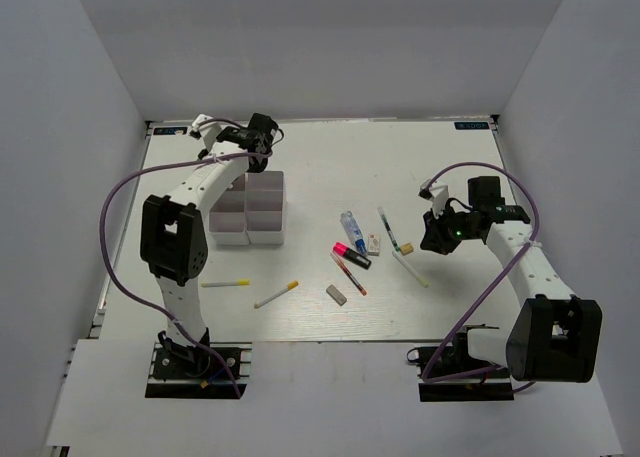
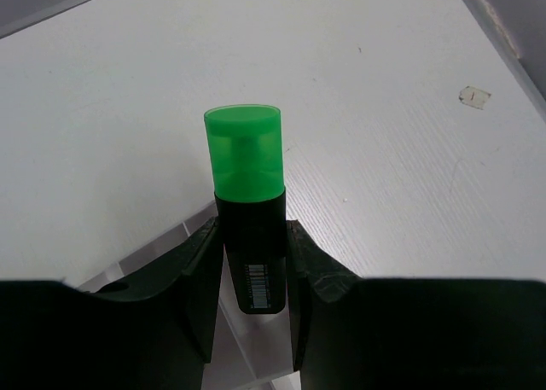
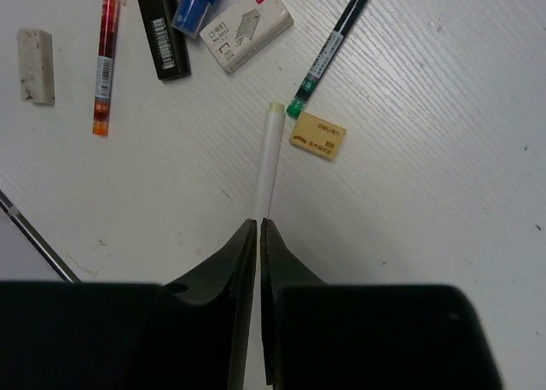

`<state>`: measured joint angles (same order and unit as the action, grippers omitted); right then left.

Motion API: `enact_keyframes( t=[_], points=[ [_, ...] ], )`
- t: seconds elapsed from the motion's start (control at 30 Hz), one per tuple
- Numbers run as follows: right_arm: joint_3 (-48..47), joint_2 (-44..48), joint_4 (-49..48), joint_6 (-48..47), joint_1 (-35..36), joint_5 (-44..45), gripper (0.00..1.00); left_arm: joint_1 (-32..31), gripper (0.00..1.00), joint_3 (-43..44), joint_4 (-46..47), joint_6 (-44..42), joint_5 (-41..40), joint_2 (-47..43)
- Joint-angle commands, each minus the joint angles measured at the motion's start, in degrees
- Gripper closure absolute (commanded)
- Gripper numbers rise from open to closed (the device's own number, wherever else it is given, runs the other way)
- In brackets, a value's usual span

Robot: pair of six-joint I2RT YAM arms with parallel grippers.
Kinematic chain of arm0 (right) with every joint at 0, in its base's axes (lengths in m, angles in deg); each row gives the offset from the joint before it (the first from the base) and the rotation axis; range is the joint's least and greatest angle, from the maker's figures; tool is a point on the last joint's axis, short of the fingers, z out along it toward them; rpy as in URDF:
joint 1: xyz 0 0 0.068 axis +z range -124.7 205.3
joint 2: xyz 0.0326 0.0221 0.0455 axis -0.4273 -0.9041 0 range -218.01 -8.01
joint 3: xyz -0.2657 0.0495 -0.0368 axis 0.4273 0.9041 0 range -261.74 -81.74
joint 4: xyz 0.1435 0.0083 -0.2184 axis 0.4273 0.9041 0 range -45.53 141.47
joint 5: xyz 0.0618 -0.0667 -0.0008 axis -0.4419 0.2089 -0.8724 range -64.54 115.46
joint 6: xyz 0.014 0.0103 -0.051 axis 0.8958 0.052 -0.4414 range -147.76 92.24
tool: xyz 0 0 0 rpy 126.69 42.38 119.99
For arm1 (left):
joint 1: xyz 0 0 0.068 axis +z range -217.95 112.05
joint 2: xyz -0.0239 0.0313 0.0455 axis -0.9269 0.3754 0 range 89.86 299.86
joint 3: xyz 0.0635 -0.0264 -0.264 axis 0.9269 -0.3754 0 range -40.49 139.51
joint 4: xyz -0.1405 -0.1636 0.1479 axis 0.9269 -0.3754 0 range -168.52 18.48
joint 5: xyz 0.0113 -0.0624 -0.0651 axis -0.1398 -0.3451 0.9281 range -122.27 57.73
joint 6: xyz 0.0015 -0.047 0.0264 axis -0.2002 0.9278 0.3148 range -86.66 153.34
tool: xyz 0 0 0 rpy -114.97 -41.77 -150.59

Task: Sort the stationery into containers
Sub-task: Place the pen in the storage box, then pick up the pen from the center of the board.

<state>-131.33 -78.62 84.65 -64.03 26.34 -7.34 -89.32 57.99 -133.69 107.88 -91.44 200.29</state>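
My left gripper [image 1: 258, 137] [image 2: 252, 232] is shut on a green-capped black highlighter [image 2: 246, 164] and holds it above the back of the white divided organizer [image 1: 250, 212] [image 2: 247, 347]. My right gripper [image 1: 432, 239] [image 3: 258, 224] is shut and empty, hovering over a thin white pen [image 1: 410, 268] [image 3: 269, 160] that lies on the table and runs under the jaws. Near it lie a green pen [image 3: 333, 49], a beige eraser [image 3: 318, 136], a red pen [image 3: 104, 57], a pink highlighter [image 1: 350, 252], a blue-capped tube [image 1: 350, 222] and a grey eraser [image 1: 336, 294].
A small white staples box [image 3: 246, 36] lies beside the tube. Two white/yellow pens [image 1: 226, 283] [image 1: 276, 294] lie at the front left. White walls enclose the table on three sides.
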Motion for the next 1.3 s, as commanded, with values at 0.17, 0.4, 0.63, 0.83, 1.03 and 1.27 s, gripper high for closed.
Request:
enact_keyframes(
  t=[0.17,0.4,0.63,0.83,1.03,1.27],
  points=[
    [-0.43,-0.84,-0.46,-0.47,-0.07,-1.30,0.82,0.36,0.52,-2.41,2.75,0.16,0.02,-2.23],
    [-2.27,-2.86,1.65,-2.57,0.10,-3.50,0.50,-0.26,0.32,-4.26,5.83,-1.85,1.26,-5.92],
    [-4.73,-3.57,3.15,-5.82,0.98,-8.33,0.32,-0.78,0.29,-5.75,10.39,-10.79,7.13,-13.56],
    [-7.80,-6.98,-1.60,-4.09,11.77,-5.27,0.29,-0.78,0.09,-28.34,35.77,-48.06,47.52,-32.61],
    [-16.65,-18.06,-6.17,6.10,27.43,8.88,0.37,-0.78,0.01,-44.84,32.57,-48.09,60.06,-56.53],
    [-29.77,-31.68,-1.52,11.57,35.96,19.42,0.38,-0.78,0.01,-49.95,21.40,-43.97,59.45,-70.86]
  ],
)
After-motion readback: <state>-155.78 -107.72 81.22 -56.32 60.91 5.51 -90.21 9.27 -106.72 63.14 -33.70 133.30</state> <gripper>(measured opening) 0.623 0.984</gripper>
